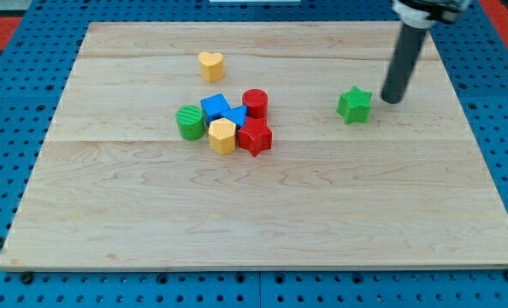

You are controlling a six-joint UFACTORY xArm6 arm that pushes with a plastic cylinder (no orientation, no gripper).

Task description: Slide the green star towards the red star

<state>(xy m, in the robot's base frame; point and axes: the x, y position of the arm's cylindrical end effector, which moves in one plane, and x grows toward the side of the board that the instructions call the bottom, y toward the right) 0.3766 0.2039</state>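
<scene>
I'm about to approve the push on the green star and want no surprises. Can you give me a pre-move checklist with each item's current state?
1. My tip shows: ok.
2. Tip sits at the view's right of the green star, opposite the red star: ok.
3. Tip touching the green star: no.
4. Board between the two stars free of blocks: ok.
5. Red star stands alone: not ok, the yellow block and red cylinder crowd it.

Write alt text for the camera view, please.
My tip sits just right of the green star on a wooden board. Toward the view's left, the red star sits in a cluster of blocks.
</scene>
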